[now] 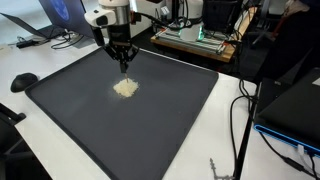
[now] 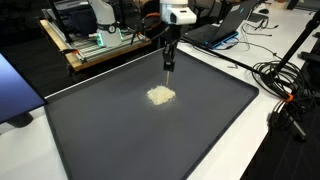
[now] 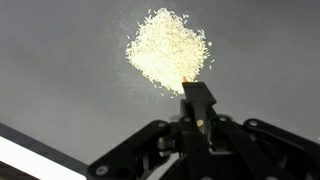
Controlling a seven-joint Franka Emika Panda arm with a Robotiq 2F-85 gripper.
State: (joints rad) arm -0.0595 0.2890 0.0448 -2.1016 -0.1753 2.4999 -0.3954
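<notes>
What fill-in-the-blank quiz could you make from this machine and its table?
The grains form ____ heap only. They lie on a dark ____. The table under the mat is ____. The tool beside the grains has its fingers ____.
Missing words: one; mat; white; shut.

A small heap of pale, cream-coloured grains (image 1: pixel 125 88) lies loose on the dark mat (image 1: pixel 170 120). It is low and roughly round, with stray grains scattered around its rim. It sits nearer the far edge of the desk (image 1: pixel 35 65) than the near one, well away from every corner.
</notes>
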